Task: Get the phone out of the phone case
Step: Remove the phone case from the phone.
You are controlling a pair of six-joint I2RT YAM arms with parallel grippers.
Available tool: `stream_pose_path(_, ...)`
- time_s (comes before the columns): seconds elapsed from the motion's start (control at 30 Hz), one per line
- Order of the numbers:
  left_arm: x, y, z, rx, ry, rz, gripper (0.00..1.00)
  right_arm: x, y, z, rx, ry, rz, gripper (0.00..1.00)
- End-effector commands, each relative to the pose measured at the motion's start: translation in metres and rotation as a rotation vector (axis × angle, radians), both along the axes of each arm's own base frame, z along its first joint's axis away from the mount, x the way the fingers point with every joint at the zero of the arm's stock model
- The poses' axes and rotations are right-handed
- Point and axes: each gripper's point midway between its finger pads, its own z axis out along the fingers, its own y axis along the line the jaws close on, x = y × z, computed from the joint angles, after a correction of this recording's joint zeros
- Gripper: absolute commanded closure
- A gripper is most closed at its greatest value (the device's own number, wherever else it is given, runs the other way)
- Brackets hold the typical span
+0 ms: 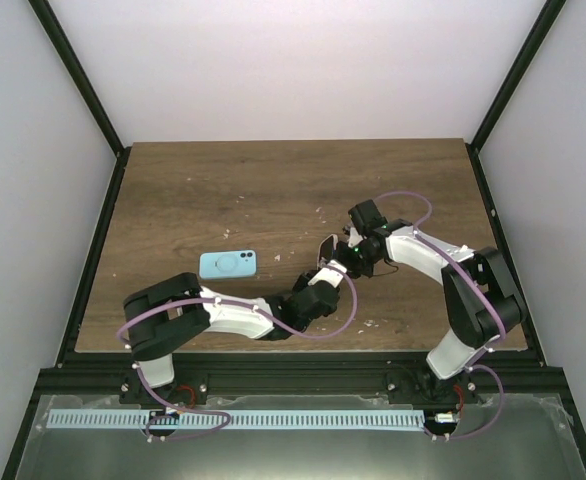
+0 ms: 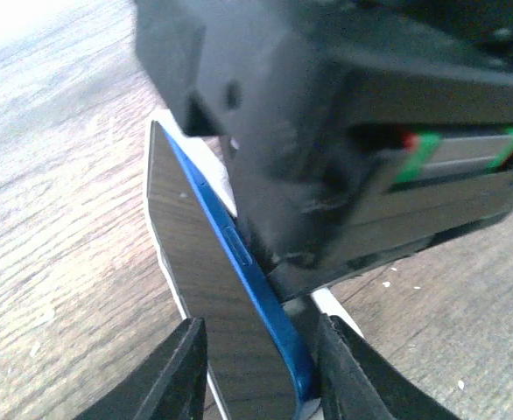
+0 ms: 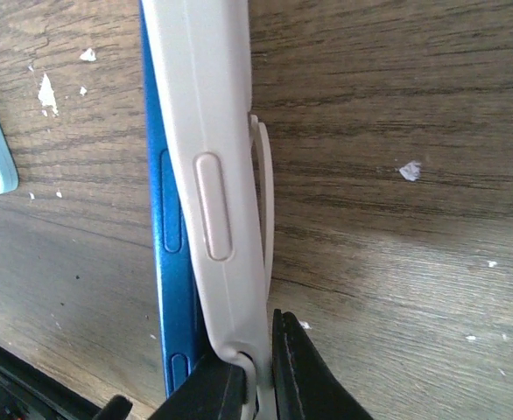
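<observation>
I could read nothing in any view: no word, brand, number or sign. The phone (image 2: 206, 297) showed me only a dark screen and a plain blue edge. The white phone case (image 3: 206, 131) bore only a blank raised button. The light-blue phone-shaped object (image 1: 227, 264) lying on the surface (image 1: 273, 190) carried a faint ring and no lettering I could make out.

White walls (image 1: 293, 60); black corner posts (image 1: 75, 70); dark wood table (image 1: 223, 185); even light.
</observation>
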Motion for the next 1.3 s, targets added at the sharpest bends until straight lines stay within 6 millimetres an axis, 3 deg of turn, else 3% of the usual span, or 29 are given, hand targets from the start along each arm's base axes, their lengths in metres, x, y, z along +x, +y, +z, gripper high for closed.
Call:
stream_pose_path(0.0,0.01,0.018,-0.01,0.057,-0.017,0.099,0.62,0.009,0.01,0.014,0.05,-0.038,0.019,0.99)
stream_pose_path(0.47,0.023,0.035,-0.003,0.132,-0.035,0.075,0.74,-0.003,0.011,0.031,0.116,-0.02,0.059,0.99)
stream_pose_path(0.7,0.032,0.045,-0.011,0.249,-0.068,0.1,0.59,-0.004,0.015,0.03,0.134,-0.01,0.066,0.99)
stream_pose_path(0.97,0.037,0.043,-0.005,0.357,-0.166,0.086,0.73,-0.004,0.014,0.029,0.142,-0.007,0.065,0.99)
stream_pose_path(1.27,0.036,0.047,0.003,0.341,-0.192,0.098,0.93,0.001,0.011,0.026,0.136,-0.013,0.046,0.99)
